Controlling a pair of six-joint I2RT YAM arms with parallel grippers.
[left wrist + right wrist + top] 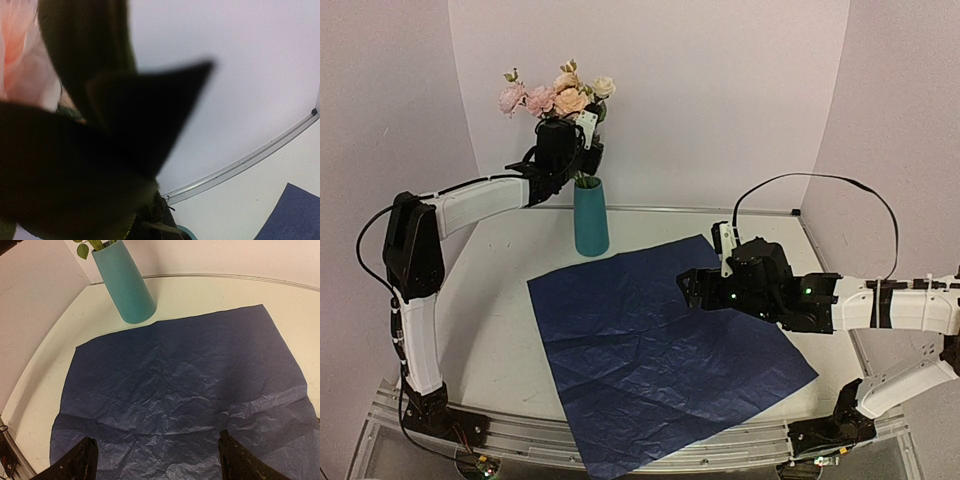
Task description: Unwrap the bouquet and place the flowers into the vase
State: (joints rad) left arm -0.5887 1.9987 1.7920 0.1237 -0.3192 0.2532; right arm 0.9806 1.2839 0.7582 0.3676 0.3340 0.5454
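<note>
R fingers (82,462) stand wide apart w/ nothing between them. Your right gripper (688,288) hovers low over the far-right part of the blue paper (650,350), which lies spread flat and crinkled, near corner reaching the table (490,300) front edge. Further back, the vase (590,218) stands upright just beside the paper's far edge. Above its mouth the left gripper (560,150) is closed on the stems, as far as the top view shows; the wrist cam is blocked by blurred leaves. The flowers (555,95) stand upright, stems down in the vase.

Unwrap looks done, flowers look placed. Left, I'd say: let go and back out. Back wall sits close behind the blooms; bare table lies left of the vase, so that's your room.
</note>
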